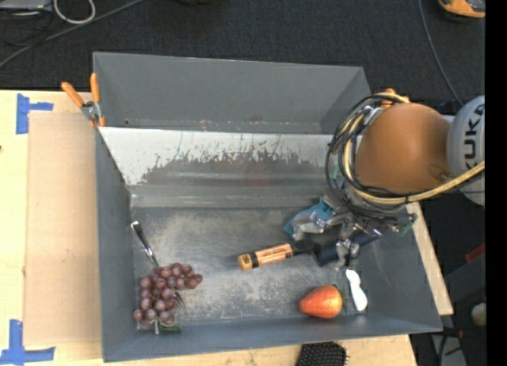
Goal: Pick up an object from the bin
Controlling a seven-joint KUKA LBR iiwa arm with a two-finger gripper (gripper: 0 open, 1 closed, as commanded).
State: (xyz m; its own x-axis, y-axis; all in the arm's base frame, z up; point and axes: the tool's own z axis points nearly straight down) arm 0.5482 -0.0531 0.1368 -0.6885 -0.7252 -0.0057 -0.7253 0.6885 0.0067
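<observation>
Gripper (342, 247) sits low in the right part of the bin (230, 103), close to the floor, under the orange wrist cover (400, 149) and its cable loops (341, 146). Open or closed: cannot tell. The wrist hardware and a blue piece (315, 218) crowd that spot, and I can't say whether the blue piece is a bin item or part of the robot.

Nearest item is the orange cylinder with black end (269, 257), marker- or tool-like. It lies flat about mid-floor with its long axis left-right, and the black end points at the gripper, touching it or nearly so. Nothing is visibly held, so I won't call it gripped.

Judgement: that is the likely target. It's the one thing lined up with the tool, and its near end is the easy reach from the arm's side. Lying flat, it needs a grasp across the barrel. The round body may roll if contact lands off-centre.

Other items:
- red-orange fruit (321, 303) by the front wall, near the gripper
- white oblong piece (356, 290) just beside the fruit on its right; both are close enough to get bumped
- bunch of purple grapes (165, 291) in the front-left corner, with a thin metal utensil (142, 242) angled in above it; well apart from the arm, no concern

Status: everything rests on the floor and the pick is not yet done. Next move calls for a centred close on the barrel, then a straight lift clear of the right wall.
</observation>
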